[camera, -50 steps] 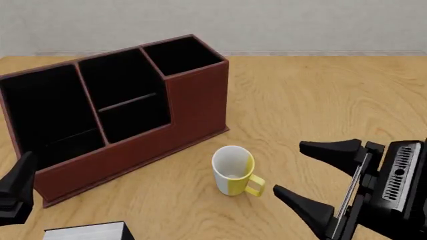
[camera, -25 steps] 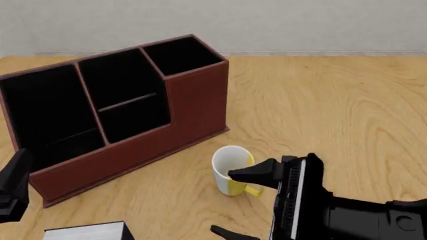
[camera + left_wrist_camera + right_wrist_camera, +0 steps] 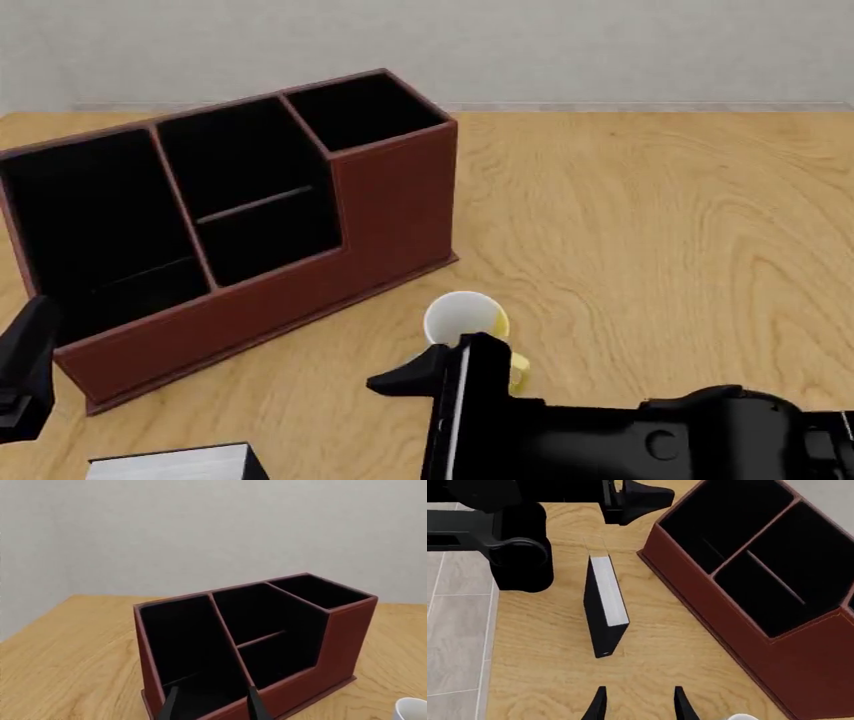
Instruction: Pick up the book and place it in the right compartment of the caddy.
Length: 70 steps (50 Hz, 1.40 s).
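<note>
Two arms are in the front view, and only one of them has moved in the last second. At the left edge the left gripper (image 3: pixel 24 370) stays almost where it was, low beside the caddy (image 3: pixel 387 200); in its own wrist view its fingertips (image 3: pixel 171 705) stand apart, so it is open and holds nothing. The book (image 3: pixel 174 463) lies at the near edge of the table, in front of the caddy's left end, and it has not shifted. To the right of it the yellow-and-white mug (image 3: pixel 463 330) stands near the caddy's front. The right gripper (image 3: pixel 400 440) has swung across from the right side, past the mug, toward the book. Its wrist view shows the book (image 3: pixel 604 605) standing on its edge straight ahead, and the fingers (image 3: pixel 679 705) spread and empty. I judge that the right arm is lining up for the grasp. The right compartment (image 3: pixel 363 110) is still empty.
</note>
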Motion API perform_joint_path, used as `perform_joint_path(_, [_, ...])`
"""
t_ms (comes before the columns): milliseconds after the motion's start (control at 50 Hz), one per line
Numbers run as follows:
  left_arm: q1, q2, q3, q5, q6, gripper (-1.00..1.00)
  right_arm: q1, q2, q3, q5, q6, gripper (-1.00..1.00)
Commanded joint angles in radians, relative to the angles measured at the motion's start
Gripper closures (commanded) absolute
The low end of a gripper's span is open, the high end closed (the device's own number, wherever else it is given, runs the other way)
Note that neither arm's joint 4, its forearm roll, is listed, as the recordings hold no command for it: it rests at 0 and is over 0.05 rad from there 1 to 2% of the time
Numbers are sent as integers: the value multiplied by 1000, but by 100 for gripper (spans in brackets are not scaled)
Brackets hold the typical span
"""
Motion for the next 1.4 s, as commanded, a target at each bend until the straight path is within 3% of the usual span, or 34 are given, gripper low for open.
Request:
perform_joint_path(20, [7, -1, 3, -3, -1, -100, 24, 97, -71, 10, -6, -100])
perform_joint_path(820, [32, 0, -27, 24, 37, -100, 54, 272, -224, 36, -17, -100])
perform_joint_path(1400, [52, 3, -2, 6, 40, -100, 78, 435, -327, 8, 41, -100])
